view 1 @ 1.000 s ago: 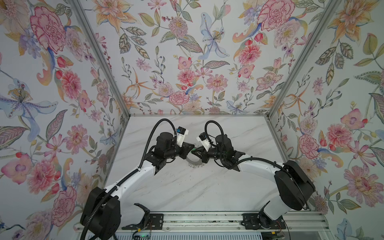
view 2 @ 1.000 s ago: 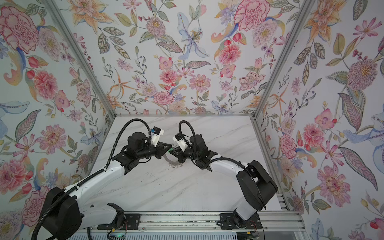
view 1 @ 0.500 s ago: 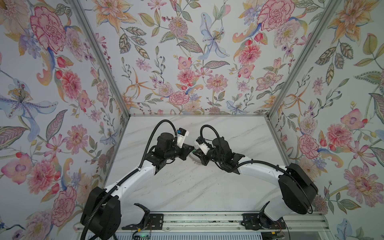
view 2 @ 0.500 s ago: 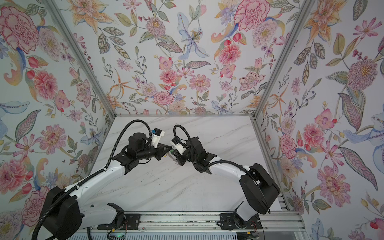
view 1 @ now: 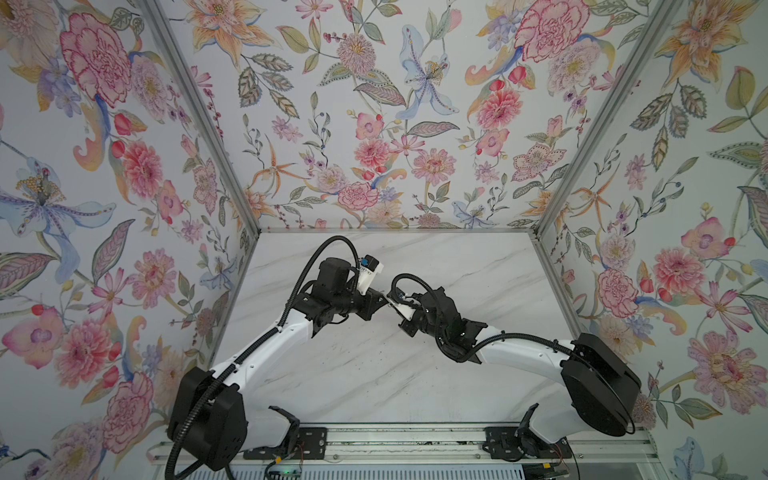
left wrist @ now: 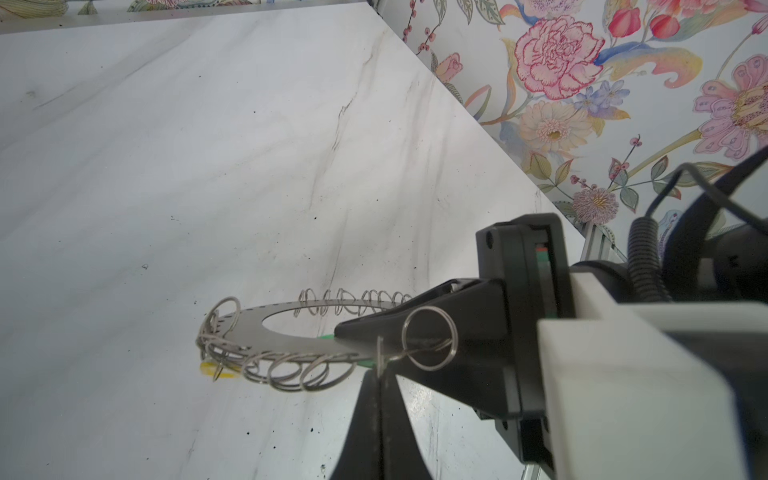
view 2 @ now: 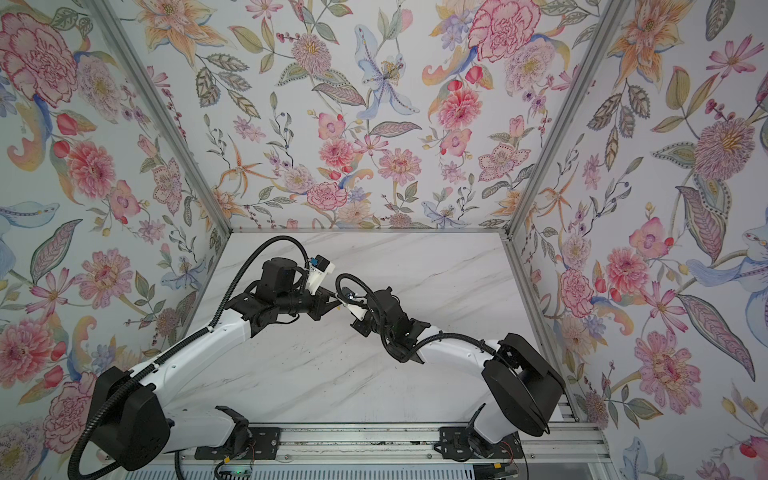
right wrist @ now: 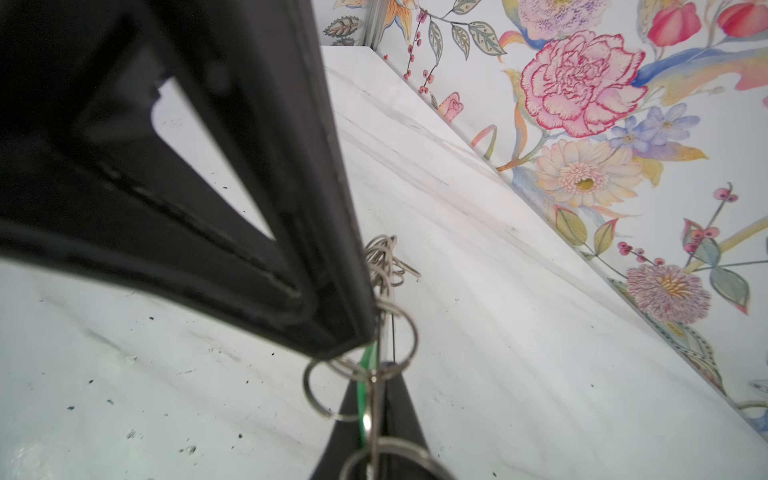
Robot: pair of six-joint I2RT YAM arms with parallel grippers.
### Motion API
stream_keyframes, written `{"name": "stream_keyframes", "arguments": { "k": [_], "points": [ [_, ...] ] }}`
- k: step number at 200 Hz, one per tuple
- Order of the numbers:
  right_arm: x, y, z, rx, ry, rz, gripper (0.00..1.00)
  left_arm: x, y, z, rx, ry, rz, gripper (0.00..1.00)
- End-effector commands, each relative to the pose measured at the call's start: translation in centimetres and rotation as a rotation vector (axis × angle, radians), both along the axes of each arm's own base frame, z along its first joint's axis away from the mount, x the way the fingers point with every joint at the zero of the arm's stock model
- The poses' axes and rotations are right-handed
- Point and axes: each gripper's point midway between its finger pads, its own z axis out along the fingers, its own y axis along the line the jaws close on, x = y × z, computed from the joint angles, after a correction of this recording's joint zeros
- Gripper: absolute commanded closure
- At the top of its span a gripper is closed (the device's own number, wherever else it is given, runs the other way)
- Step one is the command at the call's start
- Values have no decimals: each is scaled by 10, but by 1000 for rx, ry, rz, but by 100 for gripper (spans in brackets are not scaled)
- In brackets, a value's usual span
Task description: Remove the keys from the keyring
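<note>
Midway through working the first key free, with neither off yet. Holding the keyring [left wrist: 245, 328] tilted up steeply over the marble table [left wrist: 166, 166], about mid-table, at the meeting point of the two arms in both top views and hidden there beneath them.

Clamped fully shut with the left gripper [left wrist: 379, 370] on a thin strand of wire at the near rim, close to the wire loops [left wrist: 286, 372]. Closed tight with the right gripper [left wrist: 353, 332] as well, reaching in across that same rim. Judging from its own wrist view, gripping the green key [right wrist: 365, 374] by its tag, though hard to rule out a sliver of the disc caught in the pinch too. Dangling under the far rim, untouched: the yellow key [left wrist: 216, 369].

Next, by this reading: open the left gripper and close it again for a new grip. Then draw the right gripper's catch along its loop toward the split, turning with the coil rather than tugging straight out. Calls for small, slow motion; risks dragging the whole disc otherwise.
</note>
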Motion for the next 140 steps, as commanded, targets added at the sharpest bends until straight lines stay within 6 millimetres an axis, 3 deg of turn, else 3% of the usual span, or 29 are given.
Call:
{"name": "stream_keyframes", "arguments": {
  "k": [1, 46, 70, 93, 118, 140],
  "points": [
    [36, -58, -33, -205, -61, -275, 100, -18, 24, -13, 126, 110, -15, 100],
    [37, -55, -39, -235, -85, -282, 100, -36, 56, -38, 358, 241, -3, 100],
    [36, -52, -42, -237, -81, -273, 100, -31, 63, -49, 428, 253, 3, 100],
    [31, -47, -43, -219, -58, -246, 100, -11, 47, -31, 316, 140, 28, 94],
    [24, -40, -37, -157, -17, -210, 100, 10, 33, 10, 121, -43, 105, 69],
    [19, -35, -30, -104, 10, -184, 100, 16, 28, 35, -20, -143, 138, 61]
  ]
}}
